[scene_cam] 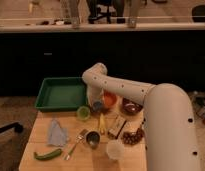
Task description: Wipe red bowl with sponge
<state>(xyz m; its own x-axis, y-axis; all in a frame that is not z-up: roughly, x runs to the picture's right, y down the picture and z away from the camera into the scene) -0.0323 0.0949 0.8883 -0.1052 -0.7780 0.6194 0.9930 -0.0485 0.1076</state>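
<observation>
**Camera view, bench seen from above and in front.** A wooden bench point(91, 159) carries all the objects. The white arm point(126, 90) enters from the lower right, bends near the bench's far edge and points down. Its tool point(97, 103) hangs near the middle of the far edge, just left of the red bowl point(111, 99).

- **Tool:** it is closed. A small bluish block at its tip, taken to be the sponge point(98, 106), sits in its grip. The block lies beside the bowl's left rim, but contact with the bowl cannot be told.
- **Red bowl:** it stands upright near the far edge, partly hidden by the arm.
- **Right of the red bowl:** a darker maroon bowl point(131, 106) stands under the arm.
- **Far left corner:** a green tray point(46, 100) lies here, with a small green cup point(83, 113) just off its near right corner.
- **Middle of the bench:** a yellow object point(102, 123), a brown packet point(117, 126) and a dark red cluster point(133, 136) lie here.
- **Left side:** a light-blue cloth point(57, 133) lies here, with a fork point(75, 144) and a metal cup point(92, 139) to its right.
- **Near edge:** a green vegetable point(47, 155) lies at the left and a white cup point(115, 149) stands towards the right.
</observation>
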